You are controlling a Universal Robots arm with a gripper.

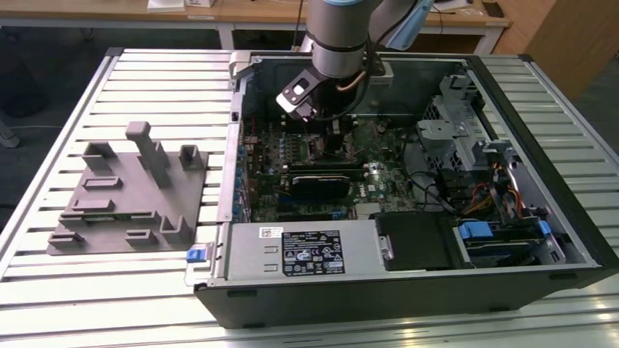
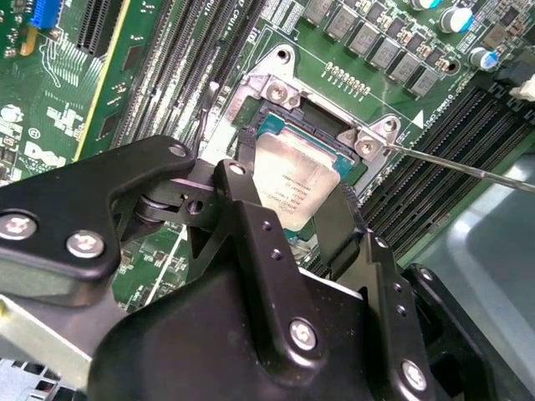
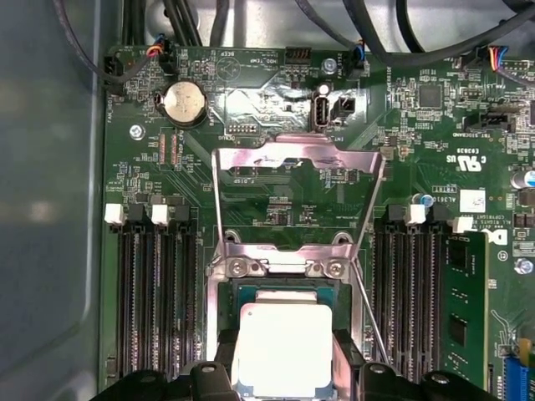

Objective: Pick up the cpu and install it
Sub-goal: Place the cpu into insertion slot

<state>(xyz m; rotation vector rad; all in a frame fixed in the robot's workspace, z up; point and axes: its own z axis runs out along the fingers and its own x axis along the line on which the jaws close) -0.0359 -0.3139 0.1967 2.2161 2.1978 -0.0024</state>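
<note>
Black fingers (image 2: 338, 230) closed on opposite edges of the cpu (image 2: 292, 180), held at the open socket (image 2: 288, 125); placement step, I judge, which calls for square, level seating.

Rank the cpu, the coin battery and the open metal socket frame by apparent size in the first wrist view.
Largest to smallest:
1. open metal socket frame
2. cpu, its lower edge covered
3. coin battery

The arm (image 1: 338, 43) reaches straight down, its tool (image 2: 288, 190) pinching the cpu (image 2: 299, 177) between both fingers (image 2: 247, 209).
</note>
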